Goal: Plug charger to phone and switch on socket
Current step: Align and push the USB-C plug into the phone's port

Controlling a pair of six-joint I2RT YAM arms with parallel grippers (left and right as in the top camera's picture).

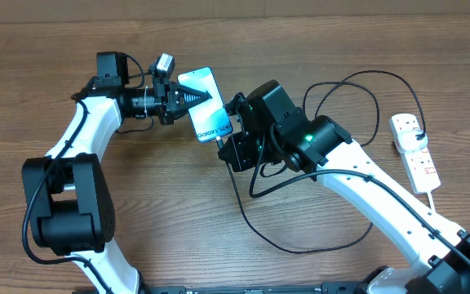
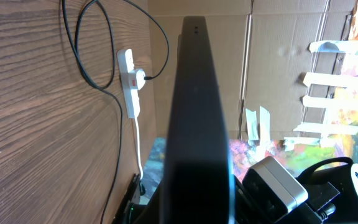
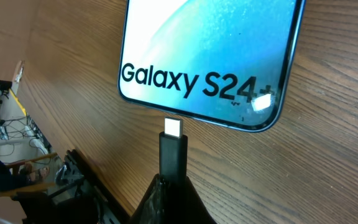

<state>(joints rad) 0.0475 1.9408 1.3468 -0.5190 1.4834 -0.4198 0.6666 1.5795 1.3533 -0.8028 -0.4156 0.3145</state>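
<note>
Left pincer (image 1: pixel 196 100) clamped on phone (image 1: pixel 212 124); right pincer (image 3: pixel 171 196) pinching charger (image 3: pixel 173 149), tip just beside phone's bottom edge

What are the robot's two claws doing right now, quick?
Left gripper: closed, holding the phone.
Right gripper: closed, holding the charger by its plug tip, just short of the phone's edge.

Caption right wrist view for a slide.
Right gripper holds the charger, tip just short of the Galaxy S24+ end of the phone.
</note>
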